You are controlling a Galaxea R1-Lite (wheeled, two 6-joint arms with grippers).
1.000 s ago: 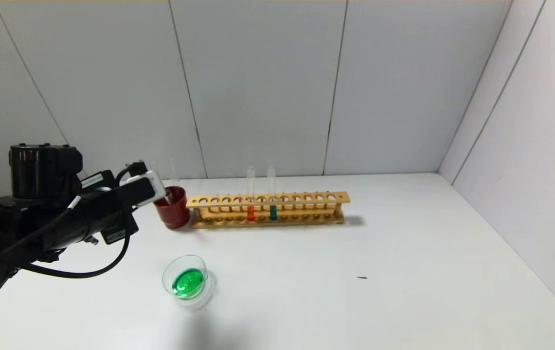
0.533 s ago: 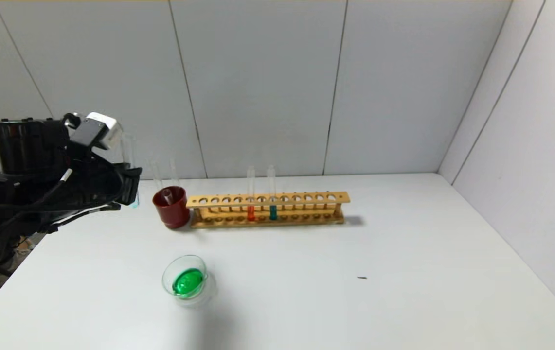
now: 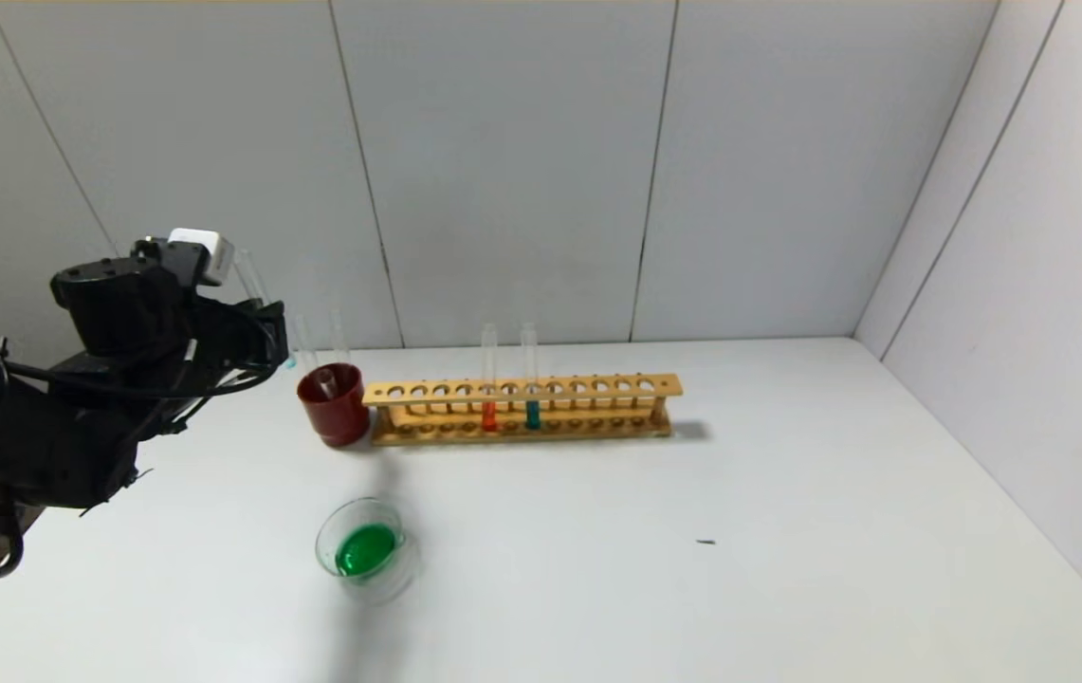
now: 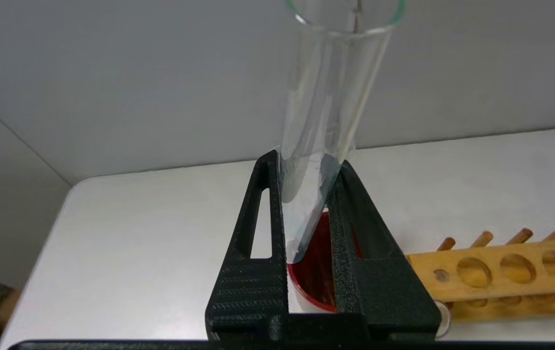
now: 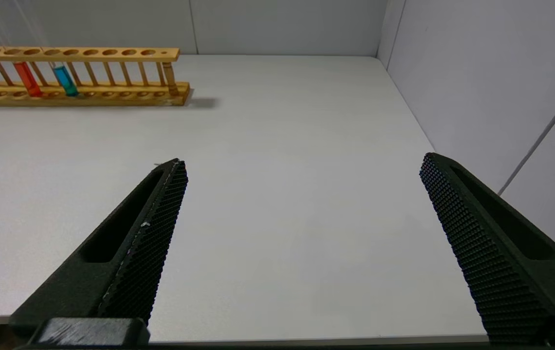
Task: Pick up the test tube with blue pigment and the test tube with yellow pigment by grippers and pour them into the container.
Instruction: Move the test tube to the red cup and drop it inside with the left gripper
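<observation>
Wide bare desk (image 3: 787,531) lies on the right and across the front, open to any approach. Along the back the wooden rack (image 3: 522,410) forms a long barrier, the orange tube (image 3: 488,378) and teal tube (image 3: 529,376) rising above it. The red cup (image 3: 336,406) touches the rack's left end, with empty tubes standing in it. The left gripper (image 3: 270,334) hangs just left of that cup, crowding the corner. The glass dish (image 3: 362,548) sits alone in front, clear on every side.
</observation>
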